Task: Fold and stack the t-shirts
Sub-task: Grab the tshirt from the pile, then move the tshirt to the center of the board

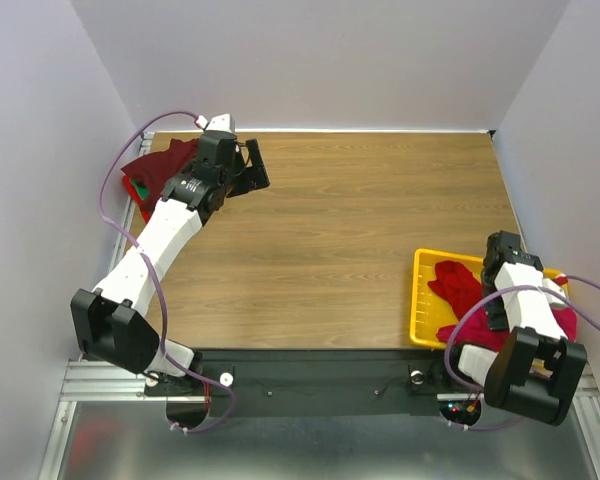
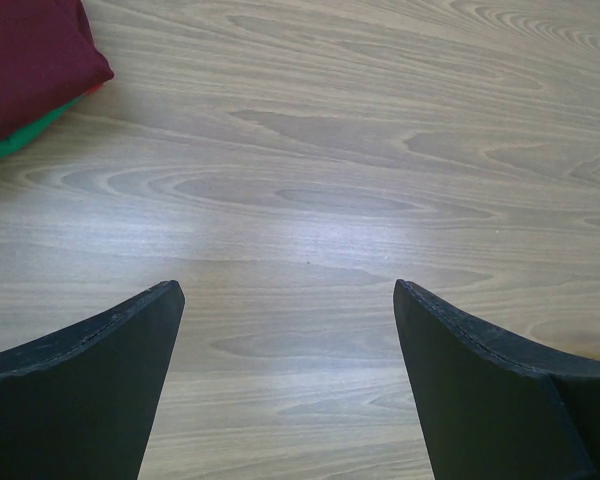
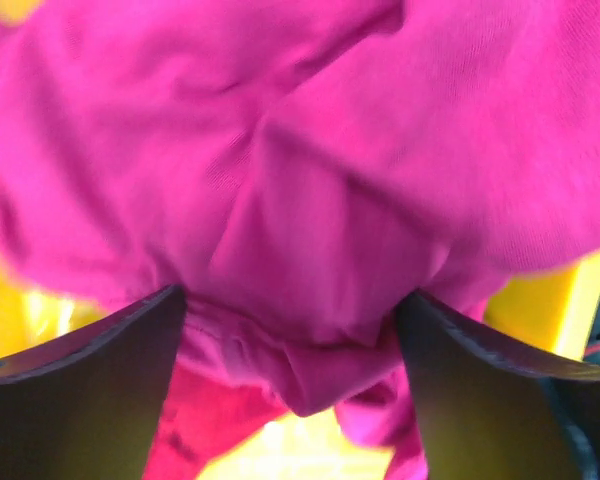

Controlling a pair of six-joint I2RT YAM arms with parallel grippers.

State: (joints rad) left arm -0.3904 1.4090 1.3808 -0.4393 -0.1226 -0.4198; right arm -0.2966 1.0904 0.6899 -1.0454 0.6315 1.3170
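A folded stack of t-shirts [image 1: 158, 165] lies at the table's far left corner, dark maroon on top with a green one [image 2: 20, 140] showing under its edge. My left gripper [image 2: 285, 284] hovers open over bare wood just right of that stack, and nothing is between its fingers. A crumpled crimson t-shirt [image 1: 458, 285] lies in the yellow tray [image 1: 417, 300] at the near right. My right gripper [image 3: 290, 292] is pushed down into this cloth [image 3: 310, 180]. Its jaws stand wide apart, with a bunched fold of the shirt between them.
The wooden table [image 1: 360, 210] stretches between the stack and the tray. Grey walls close in the table at the back and on both sides. A purple cable [image 1: 115, 170] loops over the left arm near the stack.
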